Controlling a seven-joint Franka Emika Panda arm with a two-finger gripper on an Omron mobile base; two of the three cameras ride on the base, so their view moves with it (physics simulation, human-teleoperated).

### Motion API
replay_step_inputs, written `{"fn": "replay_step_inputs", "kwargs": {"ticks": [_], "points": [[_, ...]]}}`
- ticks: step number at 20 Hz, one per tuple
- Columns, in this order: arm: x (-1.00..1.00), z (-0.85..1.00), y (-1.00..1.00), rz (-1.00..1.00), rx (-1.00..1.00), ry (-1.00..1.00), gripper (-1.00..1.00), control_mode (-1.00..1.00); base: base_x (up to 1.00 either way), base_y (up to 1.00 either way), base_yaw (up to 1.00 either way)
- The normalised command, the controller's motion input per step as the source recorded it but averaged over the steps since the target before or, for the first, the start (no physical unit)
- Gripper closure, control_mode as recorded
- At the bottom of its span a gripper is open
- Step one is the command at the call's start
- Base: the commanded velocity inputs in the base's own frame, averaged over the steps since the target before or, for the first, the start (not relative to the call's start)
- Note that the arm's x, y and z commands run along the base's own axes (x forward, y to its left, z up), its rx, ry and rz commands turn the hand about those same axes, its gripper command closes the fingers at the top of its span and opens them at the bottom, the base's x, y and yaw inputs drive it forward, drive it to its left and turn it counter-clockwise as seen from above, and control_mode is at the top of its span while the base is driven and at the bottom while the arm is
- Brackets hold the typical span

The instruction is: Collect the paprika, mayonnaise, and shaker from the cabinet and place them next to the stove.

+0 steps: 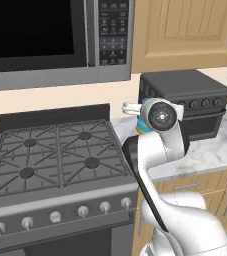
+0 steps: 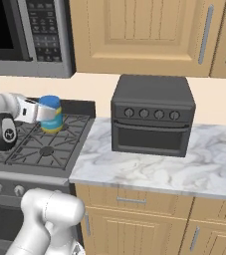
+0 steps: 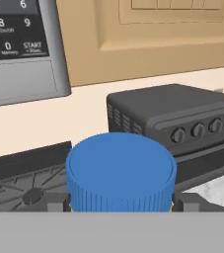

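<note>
The stove, a wide gas range with dark grey grates, a black backguard and a silver knob front, is the landmark here: above it hangs the microwave, and just off its right edge lies the marble table, where a black toaster oven stands well to the stove's right. The cabinet of light wood hangs above that oven, its door closed. The mayonnaise, a squat round jar with a blue ribbed lid, a yellow band and a light blue label, is carried upright by the stove's right edge, in front of the gap beside the toaster oven and not yet set down. The hand reaches in from the stove side and pinches the jar across its body, one dark finger showing at each flank just below the lid. The jar looks rigid and smooth-sided, probably fairly heavy for its size and likely to slip if squeezed lightly; being the widest item, it fills most of the jaw span, so a hold on the straight wall under the ribbed lid, kept level, seems the safest.
</note>
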Motion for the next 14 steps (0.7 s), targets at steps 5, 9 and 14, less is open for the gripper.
{"fn": "replay_step_inputs", "kwargs": {"ticks": [5, 9, 14], "points": [[0.57, -0.35, 0.01, -0.02, 0.06, 0.02, 1.0, -1.0, 0.0, 0.0, 0.0], [0.62, -0.41, 0.01, -0.04, 0.0, 0.0, 1.0, -1.0, 0.0, 0.0, 0.0], [0.66, -0.24, 0.0, -0.06, 0.0, 0.0, 1.0, -1.0, 0.0, 0.0, 0.0]]}}
